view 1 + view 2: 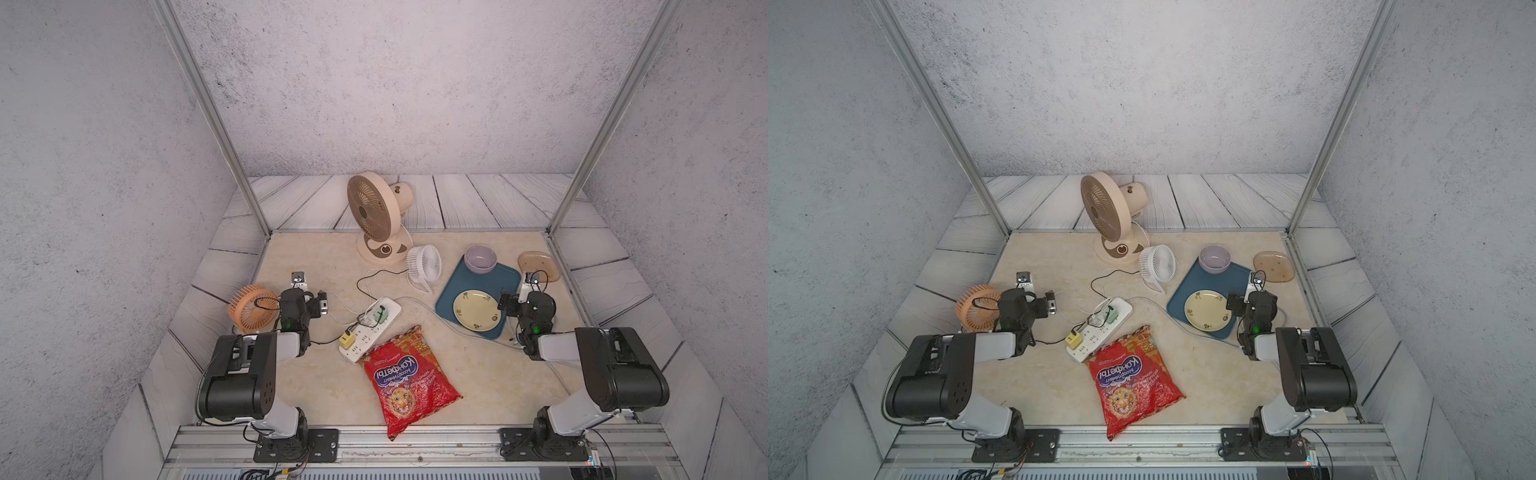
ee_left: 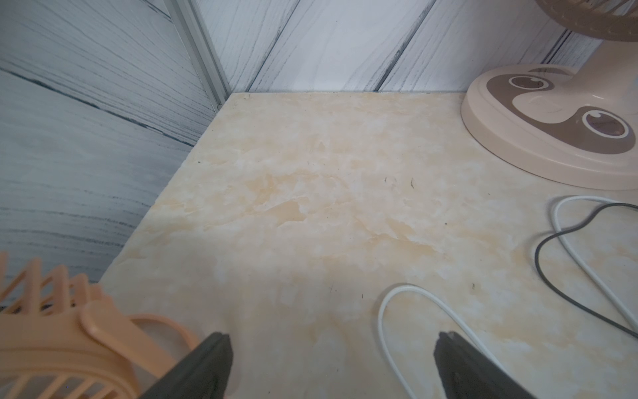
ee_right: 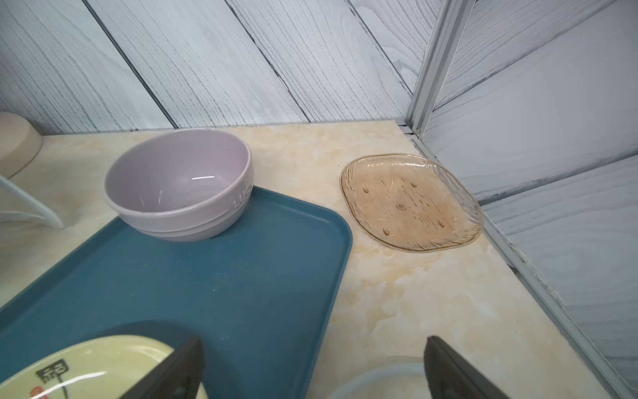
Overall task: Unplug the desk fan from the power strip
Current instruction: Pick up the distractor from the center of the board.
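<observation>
Nothing unplugged yet — yellow plug (image 1: 346,338), green plug (image 1: 379,313) seated in power strip (image 1: 370,328). Left gripper (image 2: 333,336), right gripper (image 3: 315,340) both spread wide, empty, well apart from strip — whole pull left to do.

The worktop (image 2: 310,207) is smooth with a marble pattern and a dull sheen, and the power strip (image 1: 368,332) is smooth white plastic. The snack bag (image 1: 405,382) is glossy, crinkled film. The tray (image 3: 241,276) is matt blue plastic, the bowl (image 3: 179,183) shiny glazed ceramic, and the dish (image 3: 411,203) clear, ribbed and glass-like.
</observation>
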Controlling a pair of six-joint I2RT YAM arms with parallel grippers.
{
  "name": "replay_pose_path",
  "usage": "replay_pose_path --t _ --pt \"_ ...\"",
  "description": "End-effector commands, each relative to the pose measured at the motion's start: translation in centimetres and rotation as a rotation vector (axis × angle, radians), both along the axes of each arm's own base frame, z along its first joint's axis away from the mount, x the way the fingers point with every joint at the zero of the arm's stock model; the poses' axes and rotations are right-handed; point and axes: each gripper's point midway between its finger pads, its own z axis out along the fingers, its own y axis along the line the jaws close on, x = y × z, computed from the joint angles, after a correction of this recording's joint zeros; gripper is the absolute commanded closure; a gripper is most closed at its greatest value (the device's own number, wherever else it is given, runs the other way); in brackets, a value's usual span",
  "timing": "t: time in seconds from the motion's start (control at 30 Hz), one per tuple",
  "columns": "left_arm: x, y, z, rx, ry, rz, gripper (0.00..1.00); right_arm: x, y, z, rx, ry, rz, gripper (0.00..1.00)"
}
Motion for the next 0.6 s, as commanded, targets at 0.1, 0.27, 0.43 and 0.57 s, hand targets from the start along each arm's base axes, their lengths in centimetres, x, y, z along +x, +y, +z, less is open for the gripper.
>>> replay_pose_path --t 0.1,0.27,0.43,0.57 --pt "0.5 -0.2 1.3 0.005 -0.043 -0.01 0.02 -0.1 -0.1 0.1 -0.004 -0.007 0.004 0.01" --pt "0.5 -0.2 1.2 0.005 -0.043 -0.008 0.02 -0.1 -0.1 0.1 -0.005 -0.006 0.004 0.01" --pt "0.5 -0.1 1.5 0.006 -0.054 -0.003 0.02 -0.1 -0.1 0.2 -0.005 -0.011 0.002 0.01" --pt "-0.5 2.1 4.0 0.013 -0.007 0.137 0.02 -1.7 0.0 2.7 0.005 -0.055 0.006 0.01"
